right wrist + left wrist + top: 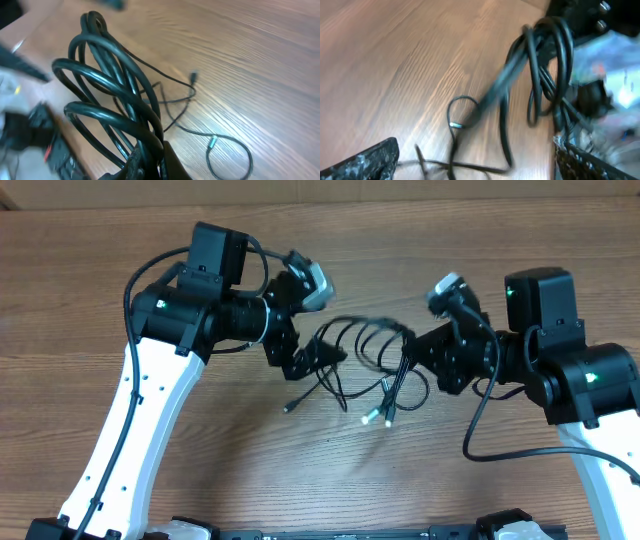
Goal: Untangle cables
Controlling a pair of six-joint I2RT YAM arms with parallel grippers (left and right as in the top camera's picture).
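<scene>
While the tangle hangs above the middle of the wooden table (90,250), the right gripper (150,161) is clamped shut on the looped cables (107,82), between the two arms. The left gripper (322,357) has its fingers spread wide, holding nothing, just beside the loops. It looks like the separating step. Next, the left should pinch one loose strand near the plug tips (375,416) and draw it clear.

R gripper (150,157) at btm edge, jaws clamped on bundle of black cable loops (107,85) fanning up-left. Thin strand (175,100) hangs above wood table (260,55), ends in small plug (194,76). Another curl (235,160) w/ pale tip, lower right.
</scene>
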